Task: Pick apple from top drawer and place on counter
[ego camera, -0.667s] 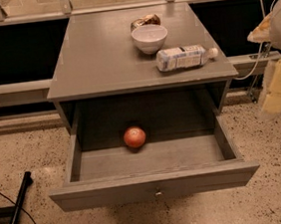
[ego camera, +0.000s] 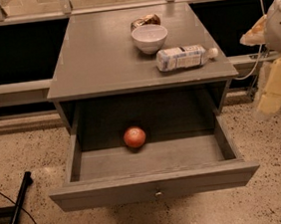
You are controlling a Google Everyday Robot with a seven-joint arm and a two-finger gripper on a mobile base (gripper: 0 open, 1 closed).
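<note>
Speckled floor surrounds the grey table (ego camera: 105, 57); the apple (ego camera: 134, 137) sits mid-frame in the open top drawer (ego camera: 155, 185). Claw (ego camera: 278, 87) hangs far right, its state I cannot tell; a glancing touch could roll the apple rearward.

Views: a single camera view, so no part of the scene is shared with another.
Position: in front of the grey cabinet and above it, roughly centred on the open top drawer (ego camera: 153, 185).
Facing: forward and steeply downward. The whole counter (ego camera: 105, 57) shows from above, and the drawer's floor, with the apple (ego camera: 134, 137) on it, lies open to sight.
Nearness: fairly close. The cabinet fills most of the width, with speckled floor (ego camera: 30, 155) left at both sides and below the drawer front.
Top edge: railing posts and a pale ledge behind the counter.
Right edge: the hand (ego camera: 273, 89), a pale cream shape (its arm cut off by the border), hangs beside the counter's right side, apart from it.
</note>
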